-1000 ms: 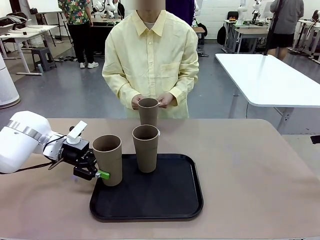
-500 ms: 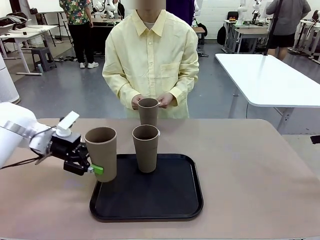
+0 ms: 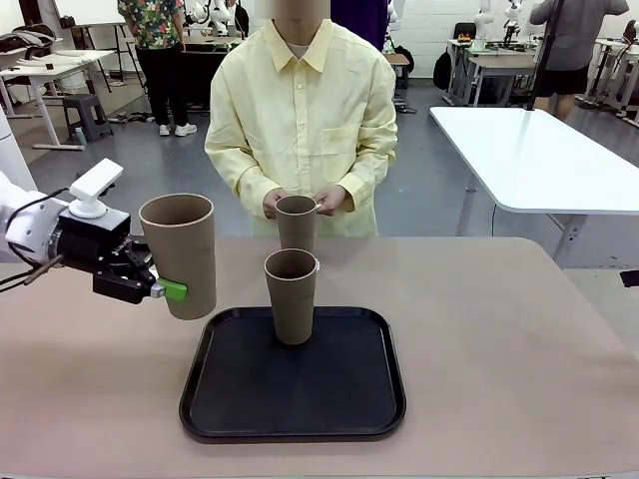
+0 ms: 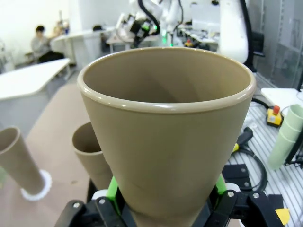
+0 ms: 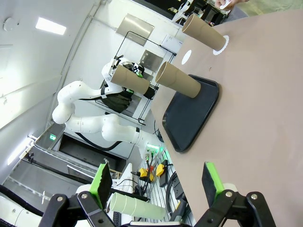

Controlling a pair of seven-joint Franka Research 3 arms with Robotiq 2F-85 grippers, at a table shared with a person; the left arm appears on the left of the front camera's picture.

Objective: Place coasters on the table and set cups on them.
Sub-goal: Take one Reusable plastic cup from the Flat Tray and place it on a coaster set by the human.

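My left gripper is shut on a brown cup, held upright in the air left of the black tray. The left wrist view has this cup between the green fingers. A second cup stands on the tray. A third cup stands at the table's far edge on a lacy white coaster, with the person's hands at its rim. A small white round patch, likely another coaster, lies on the table beside it. My right gripper is open and holds nothing.
The beige table has free room to the left and right of the tray. The person in a yellow shirt stands at the far side. A white-topped table is behind on the right.
My left gripper has lifted the cup off the tray's left part and carried it up and to the left. The other two cups and the person's hands have not moved.
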